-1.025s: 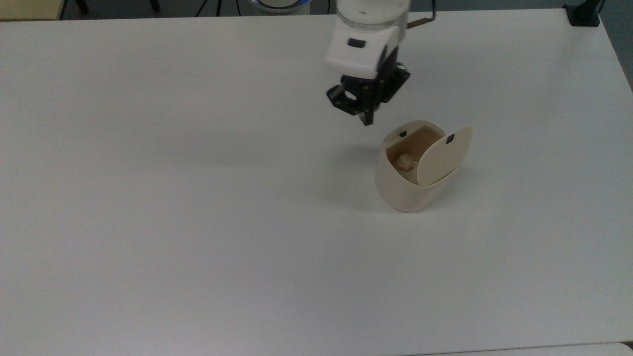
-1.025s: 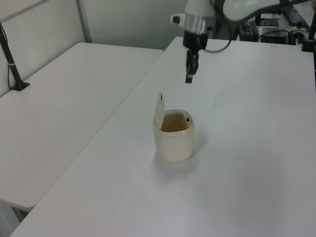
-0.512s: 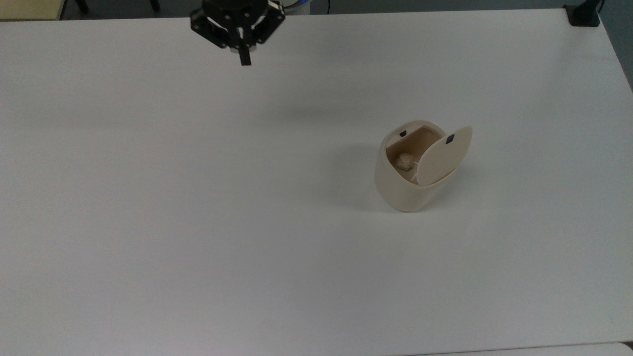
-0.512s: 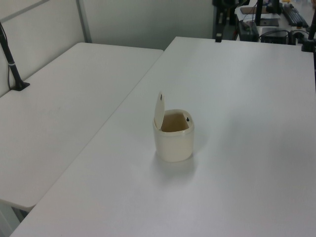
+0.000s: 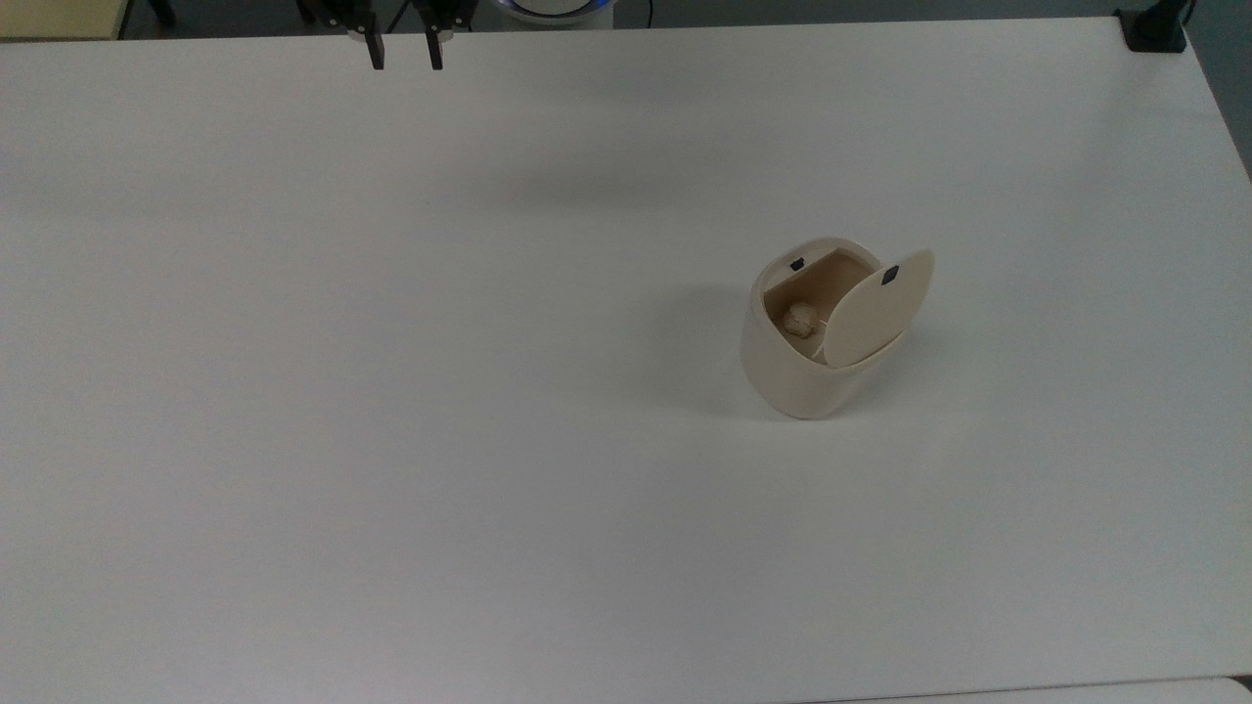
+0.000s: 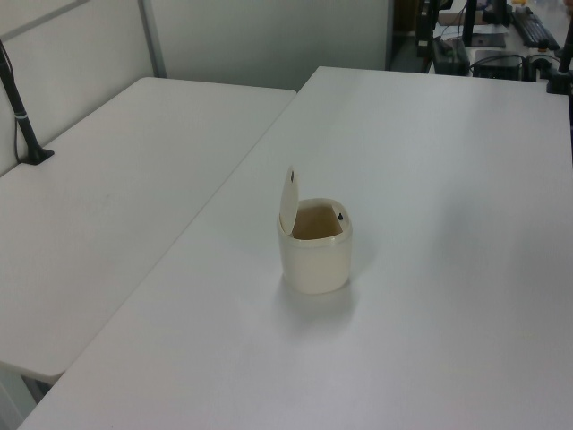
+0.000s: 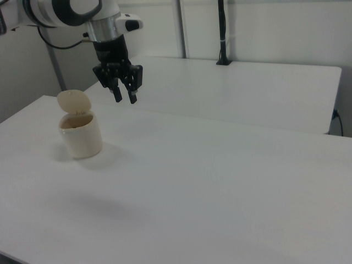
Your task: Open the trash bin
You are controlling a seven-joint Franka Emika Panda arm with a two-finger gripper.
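Standing on the wide white desk (image 5: 391,391), the small cream-beige plastic trash bin (image 5: 797,376) with its rounded, tapered body sits toward the top view's right, well clear of every edge. We see its flat hinged lid (image 5: 875,308) swung up and leaning outward toward the top view's right, so the mouth is open. A small black mark (image 5: 890,277) sits near the lid's free rim, and a matching black mark (image 5: 796,263) shows on the bin's rim at the far side of the opening. We can read no brand, label or lettering on the bin or the lid. Down inside, a pale crumpled ball (image 5: 802,319) lies on the brown bottom.

In the left view the trash bin (image 6: 315,255) stands near the middle of the desk with its lid (image 6: 288,201) upright on the left view's left side. In the right view the bin (image 7: 81,135) is at the right view's left, lid (image 7: 73,102) raised behind it.

The black two-finger claw (image 5: 403,44) hangs at the top view's upper edge, well apart from the bin, its two fingers spread with a plain gap between them and nothing held. In the right view the claw (image 7: 124,98) hovers above the desk, up and to the right of the bin, below the white arm (image 7: 71,11). A second white table (image 6: 116,179) adjoins the desk on the left view's left.
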